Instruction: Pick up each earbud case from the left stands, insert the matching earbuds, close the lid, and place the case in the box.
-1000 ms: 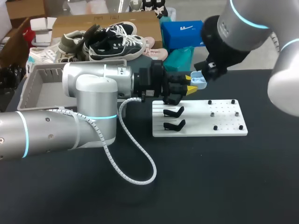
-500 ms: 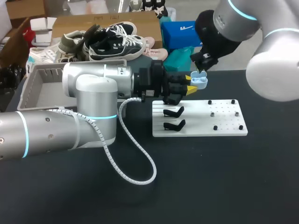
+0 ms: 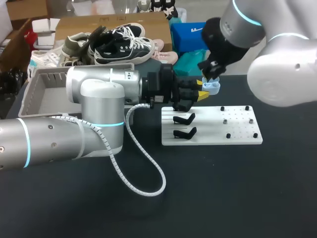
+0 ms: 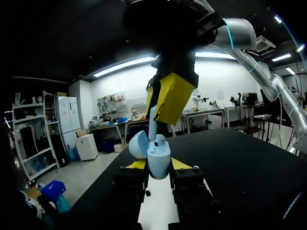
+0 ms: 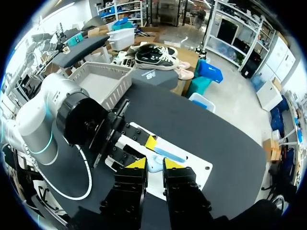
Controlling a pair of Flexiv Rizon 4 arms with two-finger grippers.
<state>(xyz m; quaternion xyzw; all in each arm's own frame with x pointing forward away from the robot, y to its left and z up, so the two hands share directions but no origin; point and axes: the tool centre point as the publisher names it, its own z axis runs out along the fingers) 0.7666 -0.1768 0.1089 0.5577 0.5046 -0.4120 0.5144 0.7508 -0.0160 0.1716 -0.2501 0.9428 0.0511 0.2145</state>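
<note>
L gripper [image 4: 158, 165], case [image 4: 159, 157] clamped betw. tips

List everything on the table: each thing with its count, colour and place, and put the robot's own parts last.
table: one, black, under everything.
board: one, white, flat on the table right of the middle.
stands: two, black, on the board's left end, both bare.
pegs: several, small and dark, on the board's right half.
box: one, grey, at the table's far left.
case: one, light blue, lid open, held above the board's far edge.
cable: one, white, coiled, looping down from the left arm.
left gripper: one, yellow tips, shut on the case.
right gripper: one, yellow tips, right above the case.
</note>
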